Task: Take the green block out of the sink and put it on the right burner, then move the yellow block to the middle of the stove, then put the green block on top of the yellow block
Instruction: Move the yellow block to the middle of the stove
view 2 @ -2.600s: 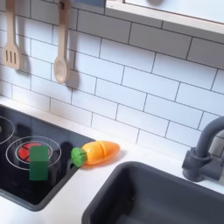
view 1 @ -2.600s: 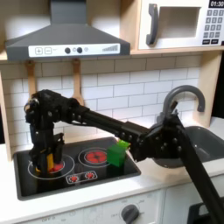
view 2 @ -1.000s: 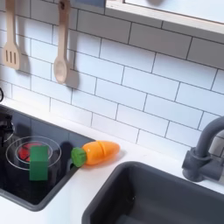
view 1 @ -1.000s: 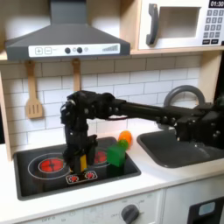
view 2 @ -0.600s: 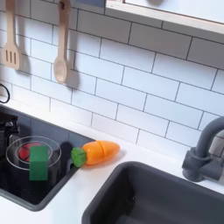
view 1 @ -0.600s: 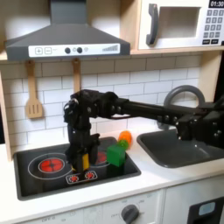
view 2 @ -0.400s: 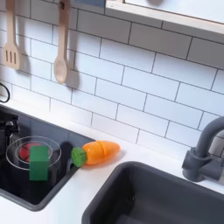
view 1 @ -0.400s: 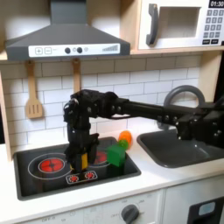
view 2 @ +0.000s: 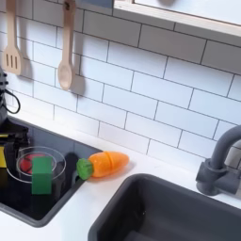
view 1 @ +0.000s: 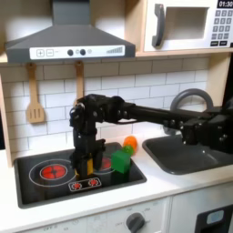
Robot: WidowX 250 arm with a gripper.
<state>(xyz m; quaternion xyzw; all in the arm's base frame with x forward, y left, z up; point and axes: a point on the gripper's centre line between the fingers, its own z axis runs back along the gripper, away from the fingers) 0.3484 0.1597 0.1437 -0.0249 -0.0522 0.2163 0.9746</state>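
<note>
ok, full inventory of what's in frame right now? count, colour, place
green block: 1, bright green, on the stove's burner at the first exterior view's right
yellow block: 1, yellow, mid-stove, partly hidden by the claw
stove: 1, black with two red ring burners, in the white counter
sink: 1, dark grey, at the first exterior view's right, with a dark curved faucet
toy carrot: 1, orange with green end, on the counter between stove and sink
wooden utensils: 2, tan, hanging on the tiled wall
range hood: 1, grey, above the stove
microwave: 1, white, upper right of the first exterior view
claw: 1, black, down over the yellow block; grip unclear
</note>
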